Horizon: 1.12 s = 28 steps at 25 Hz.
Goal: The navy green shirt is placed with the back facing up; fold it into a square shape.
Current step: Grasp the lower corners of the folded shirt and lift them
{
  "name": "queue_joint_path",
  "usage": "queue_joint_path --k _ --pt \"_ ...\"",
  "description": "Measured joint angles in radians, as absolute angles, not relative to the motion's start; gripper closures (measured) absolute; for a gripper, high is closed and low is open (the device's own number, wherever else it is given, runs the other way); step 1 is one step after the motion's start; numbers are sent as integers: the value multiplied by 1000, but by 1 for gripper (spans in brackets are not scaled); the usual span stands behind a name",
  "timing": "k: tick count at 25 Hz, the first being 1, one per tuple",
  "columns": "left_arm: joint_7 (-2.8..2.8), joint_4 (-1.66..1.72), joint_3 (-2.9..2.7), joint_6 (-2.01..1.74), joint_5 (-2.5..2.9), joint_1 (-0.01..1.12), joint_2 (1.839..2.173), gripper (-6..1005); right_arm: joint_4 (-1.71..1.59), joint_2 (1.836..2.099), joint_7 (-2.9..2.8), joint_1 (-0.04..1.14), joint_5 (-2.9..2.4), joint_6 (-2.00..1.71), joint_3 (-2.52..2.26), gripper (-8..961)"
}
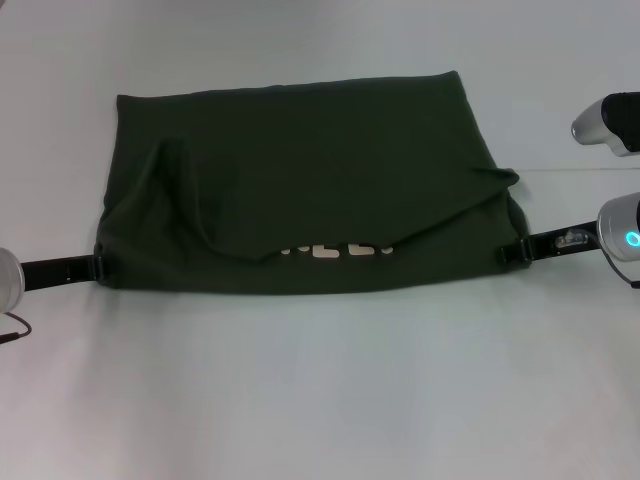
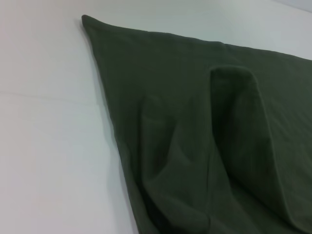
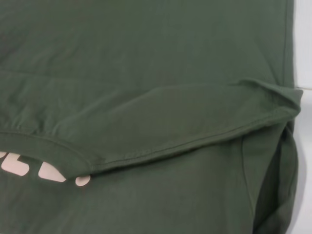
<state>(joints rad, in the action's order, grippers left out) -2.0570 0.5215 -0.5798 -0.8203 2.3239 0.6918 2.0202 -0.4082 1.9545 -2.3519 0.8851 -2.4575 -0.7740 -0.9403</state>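
Observation:
The navy green shirt (image 1: 300, 170) lies spread on the white table (image 1: 320, 400), partly folded. Its top layer is folded toward me, and the sagging hem uncovers white lettering (image 1: 335, 250) near the front edge. My left gripper (image 1: 100, 266) is at the shirt's front left corner, touching the cloth's edge. My right gripper (image 1: 512, 252) is at the front right corner, also against the cloth. The left wrist view shows rumpled folds of the shirt (image 2: 204, 146). The right wrist view shows the folded hem (image 3: 185, 141) and part of the lettering (image 3: 34, 170).
The white table surrounds the shirt, with bare surface in front of it and to the left (image 1: 50, 150). A seam line in the table runs at the right (image 1: 580, 170). A grey part of the right arm (image 1: 610, 120) shows at the right edge.

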Motion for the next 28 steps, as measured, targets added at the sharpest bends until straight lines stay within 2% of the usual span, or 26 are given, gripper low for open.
queue_joint_path --k 13,18,23,28 --pt "-2063 525 -580 -822 2324 693 2020 982 -409 1966 -2342 884 -2480 -758 -944 706" --pt "-2069 525 -579 -822 2324 693 2020 982 -410 1968 -2343 881 -2480 -746 -939 892" --pt "-2096 572 -571 -877 2325 683 2020 982 -452 1970 -2342 864 -2475 -788 -933 910" --pt "-2118 612 -524 -1021 2332 669 1999 982 -607 1991 -2346 798 -2473 -896 -930 914"
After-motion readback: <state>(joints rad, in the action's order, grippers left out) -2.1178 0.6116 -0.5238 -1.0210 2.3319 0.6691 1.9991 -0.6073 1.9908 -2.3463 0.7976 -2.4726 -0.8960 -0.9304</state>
